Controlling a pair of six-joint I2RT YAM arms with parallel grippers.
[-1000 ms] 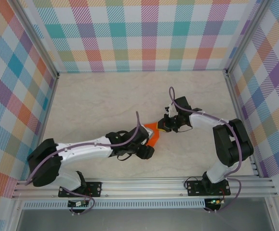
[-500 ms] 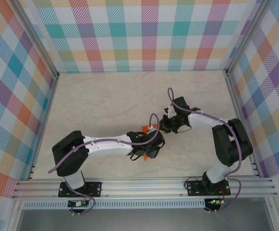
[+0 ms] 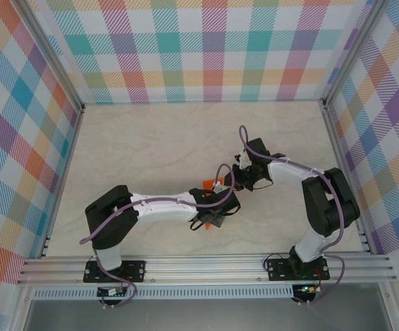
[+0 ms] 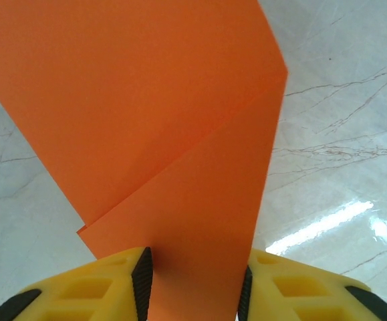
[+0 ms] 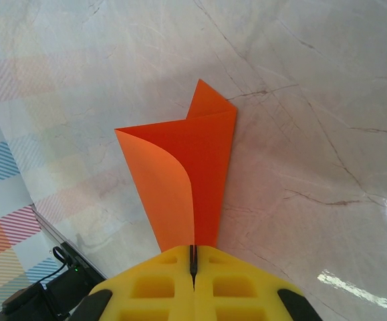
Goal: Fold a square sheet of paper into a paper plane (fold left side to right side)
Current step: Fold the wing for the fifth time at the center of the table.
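Top external: the paper (image 3: 205, 184) lies mid-table (image 3: 144, 145), just right of centre, mostly hidden under my left arm's wrist. Orange peeks out on the far side of that wrist and again on its near side, so the long axis seems to run roughly near to far. The left gripper (image 3: 211, 217) sits right over the paper, and the right gripper (image 3: 235, 181) meets it from the right.

On the left wrist view the left gripper (image 4: 193, 287) has its yellow fingers (image 4: 106, 284) standing apart, astride the paper (image 4: 160, 127). The folded flap's narrow end fills the gap between them. I cannot tell whether the pads press it. A diagonal crease runs across, and the paper widens away from the fingers.

On the right wrist view the right gripper (image 5: 193, 262) is clenched tight on the paper (image 5: 203, 154), pinching its narrow end. One layer curls up into the jaws. From there the paper broadens away from the fingers, with a small pointed corner at its far tip
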